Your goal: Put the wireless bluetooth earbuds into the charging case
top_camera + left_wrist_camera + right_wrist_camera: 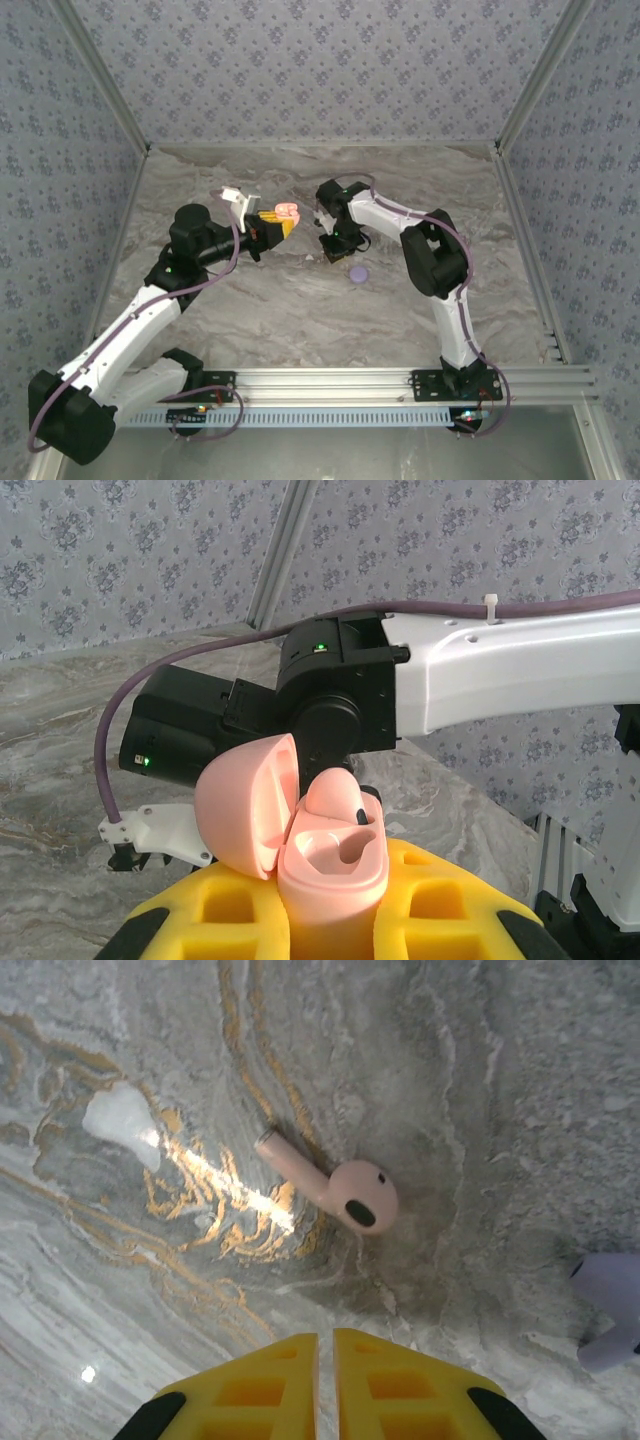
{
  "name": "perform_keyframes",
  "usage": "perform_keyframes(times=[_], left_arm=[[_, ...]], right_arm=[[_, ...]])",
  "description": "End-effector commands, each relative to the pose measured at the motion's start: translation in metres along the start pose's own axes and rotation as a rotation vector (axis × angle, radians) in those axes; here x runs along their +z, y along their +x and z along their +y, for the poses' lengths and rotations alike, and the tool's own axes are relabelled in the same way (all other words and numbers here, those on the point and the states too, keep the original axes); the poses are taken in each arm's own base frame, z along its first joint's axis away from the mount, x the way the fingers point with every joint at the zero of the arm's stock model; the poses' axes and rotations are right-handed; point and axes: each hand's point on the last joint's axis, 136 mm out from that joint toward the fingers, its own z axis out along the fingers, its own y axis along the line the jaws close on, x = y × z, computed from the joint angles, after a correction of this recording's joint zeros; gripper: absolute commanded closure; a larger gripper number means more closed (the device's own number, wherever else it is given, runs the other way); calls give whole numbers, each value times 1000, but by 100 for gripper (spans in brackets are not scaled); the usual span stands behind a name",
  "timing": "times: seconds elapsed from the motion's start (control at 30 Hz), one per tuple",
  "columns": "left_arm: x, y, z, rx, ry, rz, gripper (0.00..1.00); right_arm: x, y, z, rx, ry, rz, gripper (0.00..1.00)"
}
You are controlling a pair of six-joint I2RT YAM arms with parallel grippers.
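Observation:
My left gripper (pixel 330 905) is shut on the pink charging case (pixel 330 865), holding it upright above the table with its lid (pixel 245 805) swung open to the left. One pink earbud (pixel 335 795) sits in the case's far slot, and the near slot (pixel 350 848) is empty. In the top view the case (pixel 286 213) hangs left of my right gripper (pixel 334 252). A second pink earbud (pixel 335 1188) lies on the marble just ahead of my right gripper (pixel 325 1340), which is shut with nothing between its yellow fingers (pixel 265 1375) and hovers apart from the earbud.
A purple round case (pixel 357 272) lies on the table just in front of the right gripper; its edge (pixel 610 1310) shows at the right of the right wrist view. The right arm (pixel 480 670) reaches across close behind the held case. Patterned walls enclose the marble table (pixel 300 310).

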Motion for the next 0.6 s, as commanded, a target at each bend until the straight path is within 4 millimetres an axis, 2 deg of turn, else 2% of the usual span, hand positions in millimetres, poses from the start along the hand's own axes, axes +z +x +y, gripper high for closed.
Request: perform_keyframes(times=[0.0,0.27,0.57], left_arm=[[-1,-9,-1,29,4,-26,88],[-1,-9,-1,29,-1,-29,88],[-2,-8,0,30,-5,-31,88]], right_arm=[[-4,-11,-7,50,42,-55,86],[3,-24,-19,87,95,-72,86],[5,-39,-18,89,76,-83,86]])
